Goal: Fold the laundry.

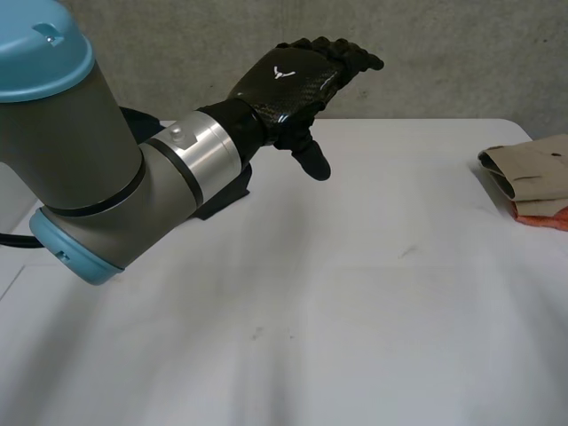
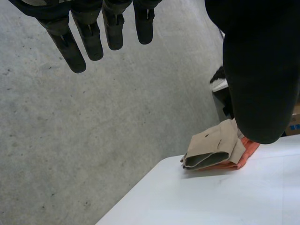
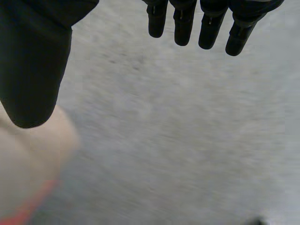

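A folded beige garment [image 1: 531, 170] lies on top of a folded orange one [image 1: 543, 218] at the right edge of the white table [image 1: 355, 302]. My left hand [image 1: 297, 80] hangs in the air over the table, fingers straight and holding nothing. In the left wrist view the beige garment [image 2: 213, 147] and the orange one [image 2: 246, 152] lie beyond my left thumb [image 2: 260, 70]. My right hand [image 3: 33, 61] is open above a blurred beige cloth [image 3: 33, 159] with an orange edge [image 3: 28, 211], its fingers [image 3: 211, 23] straight.
A grey wall [image 1: 444, 53] stands behind the table's far edge. A dark object [image 2: 220, 89] sits on the floor beyond the table in the left wrist view.
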